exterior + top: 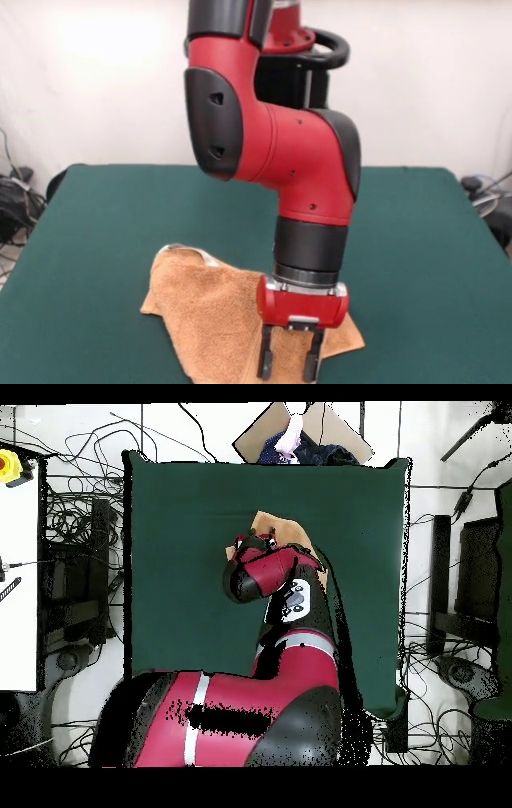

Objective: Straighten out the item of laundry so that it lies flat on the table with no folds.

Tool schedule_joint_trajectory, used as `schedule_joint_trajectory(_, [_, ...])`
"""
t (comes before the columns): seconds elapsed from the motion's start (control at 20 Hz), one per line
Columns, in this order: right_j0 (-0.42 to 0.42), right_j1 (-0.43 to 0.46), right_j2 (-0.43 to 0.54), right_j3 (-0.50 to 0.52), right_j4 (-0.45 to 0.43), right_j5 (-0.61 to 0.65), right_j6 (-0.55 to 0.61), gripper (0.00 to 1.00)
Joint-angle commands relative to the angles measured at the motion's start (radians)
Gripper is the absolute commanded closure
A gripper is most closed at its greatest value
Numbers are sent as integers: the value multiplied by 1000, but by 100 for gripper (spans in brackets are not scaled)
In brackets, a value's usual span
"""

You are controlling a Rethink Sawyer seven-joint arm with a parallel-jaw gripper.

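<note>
The orange-tan towel (pixel 210 312) lies crumpled on the dark green table (pixel 104 240), near the front edge and a little left of centre. Its left corner is folded up, showing a pale band. My gripper (pixel 288 366) hangs at a tilt over the towel's right part. Its two black fingers (pixel 265 357) are apart, with towel showing between them, and the tips are at cloth level. In the overhead view the arm covers most of the towel (pixel 278 530), and only its far edge shows on the table (pixel 180 534).
A cardboard box (pixel 320 429) with dark cloth stands beyond the table's far edge in the overhead view. Cables lie around the table on all sides. A white bench with a yellow and red button (pixel 10 466) is at the left.
</note>
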Motion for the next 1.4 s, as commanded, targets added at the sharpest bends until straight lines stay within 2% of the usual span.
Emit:
schedule_joint_trajectory(0.05, [78,71,42,72,-45,61,15,0])
schedule_joint_trajectory(0.35, [170,97,-67,50,11,64,101,0])
schedule_joint_trajectory(0.75, [180,93,-69,68,30,53,105,0])
schedule_joint_trajectory(1.1, [141,80,-19,86,3,35,70,0])
schedule_joint_trajectory(1.35, [-14,58,186,130,-87,11,-33,0])
schedule_joint_trajectory(1.4, [-14,60,187,129,-90,7,-30,0])
